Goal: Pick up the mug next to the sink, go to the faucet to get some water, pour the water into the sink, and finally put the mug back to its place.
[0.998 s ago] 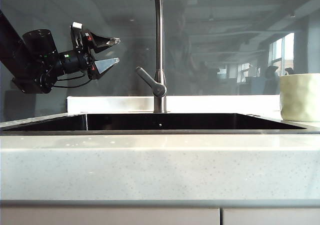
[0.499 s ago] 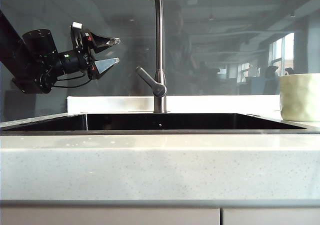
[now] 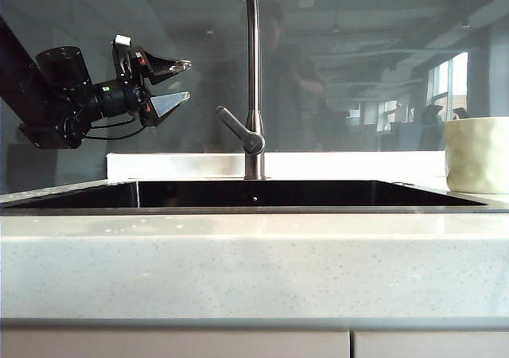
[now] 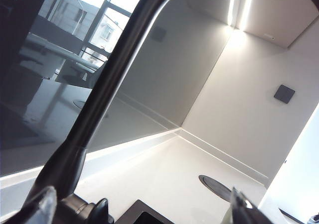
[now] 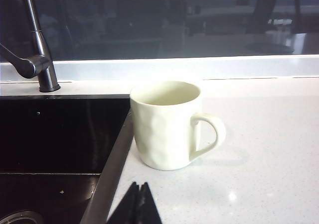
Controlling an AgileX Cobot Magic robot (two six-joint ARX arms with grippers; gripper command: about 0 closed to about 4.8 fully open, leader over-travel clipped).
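Right wrist view: mug [image 5: 167, 127] stands upright beyond closed right tool [image 5: 135, 204].

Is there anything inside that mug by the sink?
The mug stands upright on the counter beside the sink. Only its upper inner wall shows, pale and bare. The near wall covers the bottom, so water there cannot be ruled out.

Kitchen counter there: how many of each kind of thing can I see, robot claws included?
Mug, standing right of the sink: 1
Sink: 1
Faucet: 1
Grippers: 2, left gripper open near the faucet, right gripper shut before the mug
Total: 5
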